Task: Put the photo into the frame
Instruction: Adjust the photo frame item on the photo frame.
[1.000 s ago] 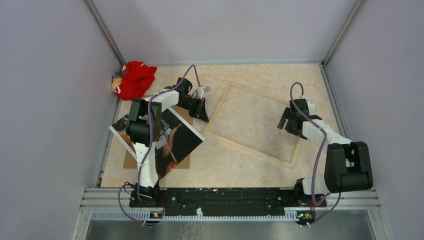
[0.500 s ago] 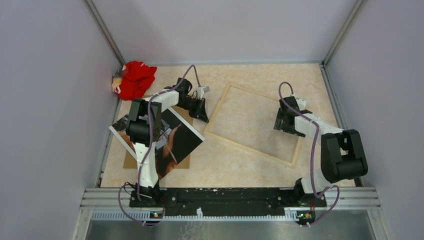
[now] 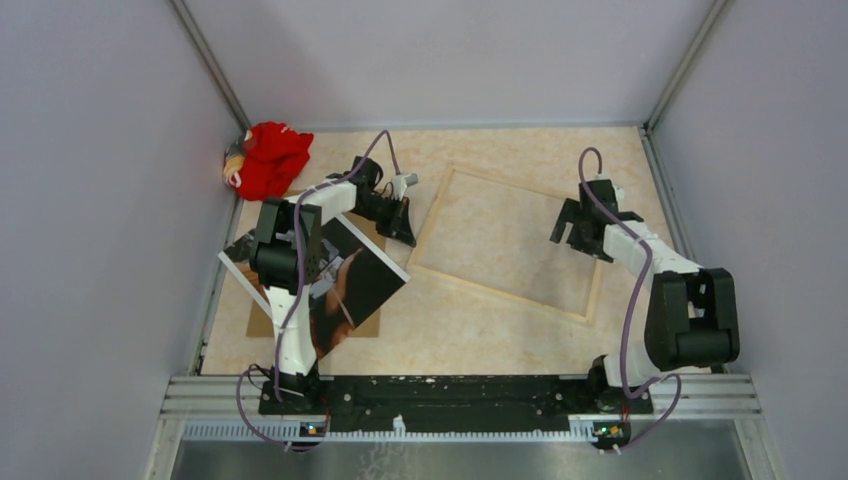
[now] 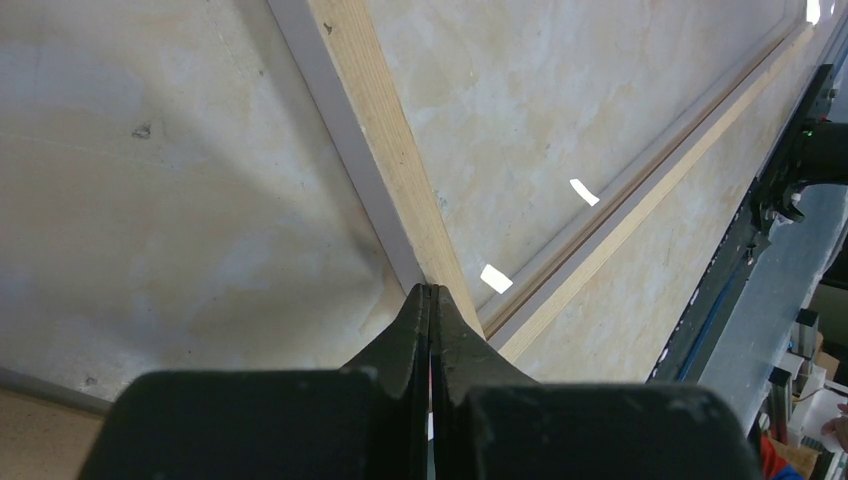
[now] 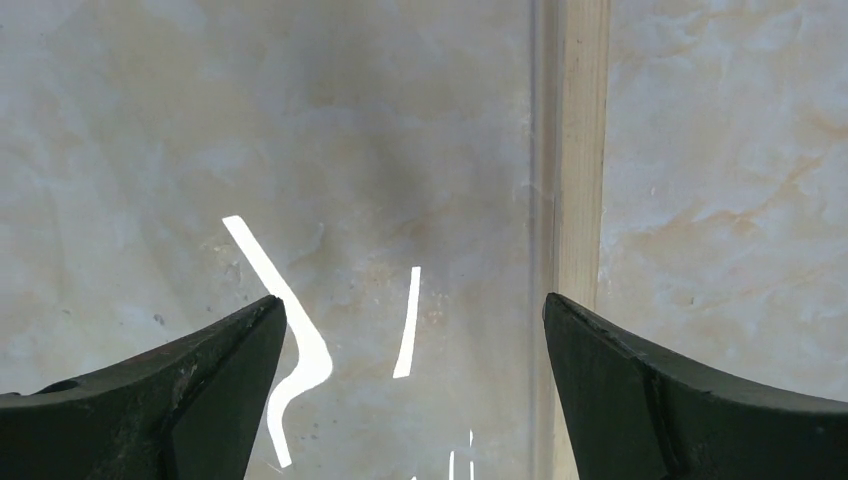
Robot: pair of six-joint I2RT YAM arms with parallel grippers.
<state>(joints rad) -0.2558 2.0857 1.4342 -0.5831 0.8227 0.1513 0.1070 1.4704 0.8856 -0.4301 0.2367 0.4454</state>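
Two grippers at frame (image 3: 500, 292): left gripper (image 4: 430, 292) pressed together by corner, maybe touching; right gripper (image 5: 410, 310) spread wide over right rail.

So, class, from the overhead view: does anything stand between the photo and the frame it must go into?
Nothing lies on the strip of table between the photo and the frame. But the left arm reaches over the photo, with the shut left gripper at the frame's near-left corner.
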